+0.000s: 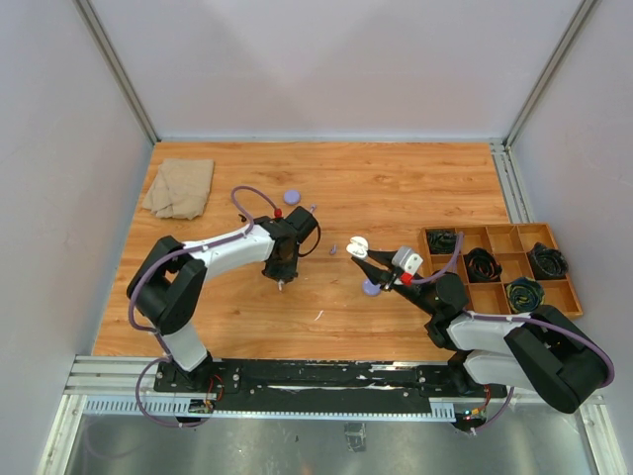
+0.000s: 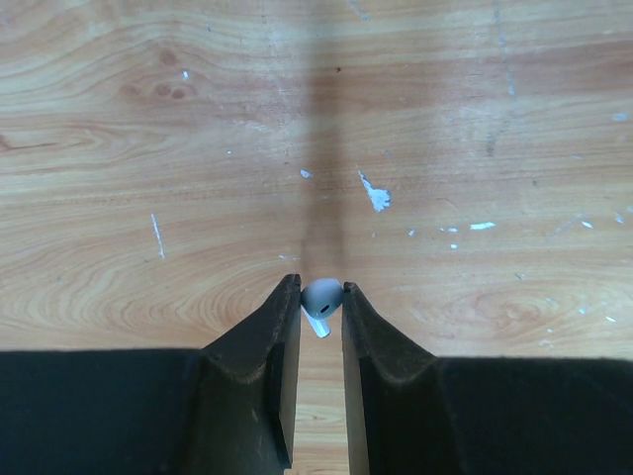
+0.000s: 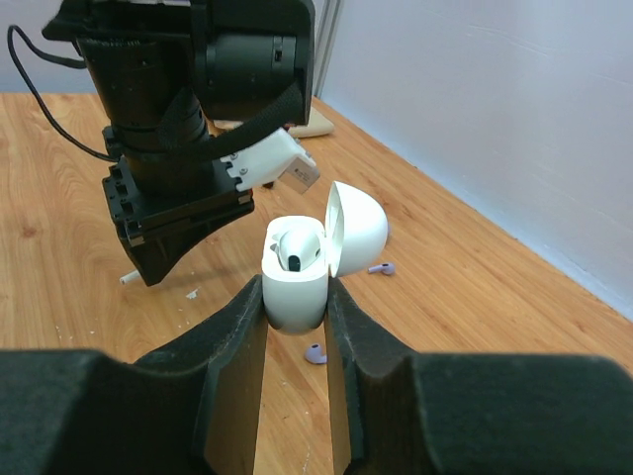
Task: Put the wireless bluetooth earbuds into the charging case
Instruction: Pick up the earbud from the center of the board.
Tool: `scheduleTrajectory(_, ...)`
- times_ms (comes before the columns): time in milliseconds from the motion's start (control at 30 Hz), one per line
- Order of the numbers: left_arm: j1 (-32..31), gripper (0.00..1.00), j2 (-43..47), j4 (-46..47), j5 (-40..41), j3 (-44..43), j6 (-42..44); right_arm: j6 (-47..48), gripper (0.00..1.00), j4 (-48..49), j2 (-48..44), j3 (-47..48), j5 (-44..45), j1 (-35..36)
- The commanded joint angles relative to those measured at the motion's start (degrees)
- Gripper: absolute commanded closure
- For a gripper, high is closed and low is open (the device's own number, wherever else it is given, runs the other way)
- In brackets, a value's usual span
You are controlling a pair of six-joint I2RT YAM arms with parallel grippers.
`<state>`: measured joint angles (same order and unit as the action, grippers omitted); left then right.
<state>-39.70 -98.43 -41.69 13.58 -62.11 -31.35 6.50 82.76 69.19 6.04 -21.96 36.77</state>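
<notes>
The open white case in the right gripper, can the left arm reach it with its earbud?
Probably yes. The right gripper holds the opened case, the left gripper pinches the white earbud close by, and nothing stands between them in the top view.

Open white case (image 3: 297, 292) w/ earbud (image 3: 297, 245) inside

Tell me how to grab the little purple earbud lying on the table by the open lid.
Probably from straight above. The purple earbud lies flat on the table, so pinch across its rounded head, not the thin stem.
</notes>
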Motion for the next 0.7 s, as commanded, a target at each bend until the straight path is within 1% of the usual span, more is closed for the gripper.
scheduleTrajectory(0,-2.0,0.81,5.3,1.5,4.5,-1.4,0.6,0.7,0.99,2.5,-0.7,0.9,-1.6,0.7)
scheduleTrajectory(200,-5.4,0.81,10.8,3.4,9.6,-3.0,1.7,0.9,0.99,1.4,-1.6,2.0,-2.2,0.7)
scheduleTrajectory(333,-7.3,0.82,15.3,7.2,11.7,-3.1,3.0,0.8,0.99,-0.3,-2.4,2.8,-2.2,0.7)
scheduleTrajectory(500,-9.6,0.82,21.6,16.1,11.3,-1.1,6.3,0.3,0.99,-2.5,-3.1,4.1,-2.5,0.7)
scheduleTrajectory(667,-11.6,0.85,27.9,26.4,9.9,2.9,11.5,-0.3,0.99,-4.3,-4.1,5.0,-2.7,0.7)
